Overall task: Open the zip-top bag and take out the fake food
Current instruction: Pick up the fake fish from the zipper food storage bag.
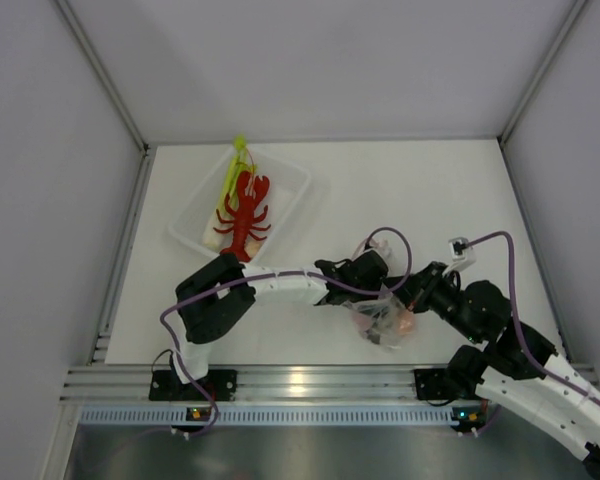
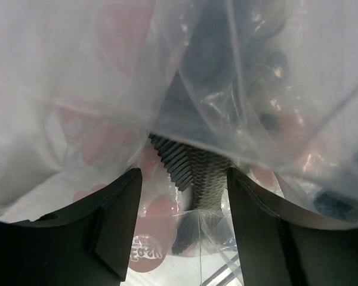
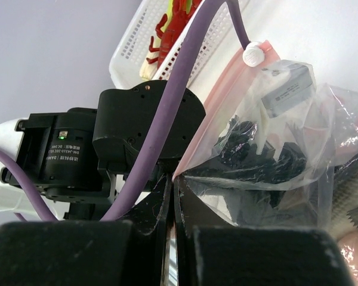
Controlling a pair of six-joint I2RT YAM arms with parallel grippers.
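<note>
The zip-top bag [image 1: 385,318] is held up between the two arms at the table's near middle. My right gripper [image 1: 412,292] is shut on the bag's pink zip strip [image 3: 224,101], pinching its edge between the jaws [image 3: 174,186]. My left gripper [image 2: 185,229] is open and pushed into the bag's mouth, with the grey fish [image 2: 200,173] lying between its fingers [image 2: 116,220], untouched on both sides. The pinkish-beige round piece [image 1: 407,322] is in the bag beside the fish [image 3: 353,182]. The red lobster [image 1: 248,212] and the green-and-white leek [image 1: 232,175] lie in the tray.
The rigid white tray [image 1: 292,180] stands at the back left, also in the right wrist view [image 3: 131,53]. Purple cables [image 1: 510,290] loop over both arms near the bag. White walls enclose the table; a metal rail [image 1: 300,380] runs along the near edge.
</note>
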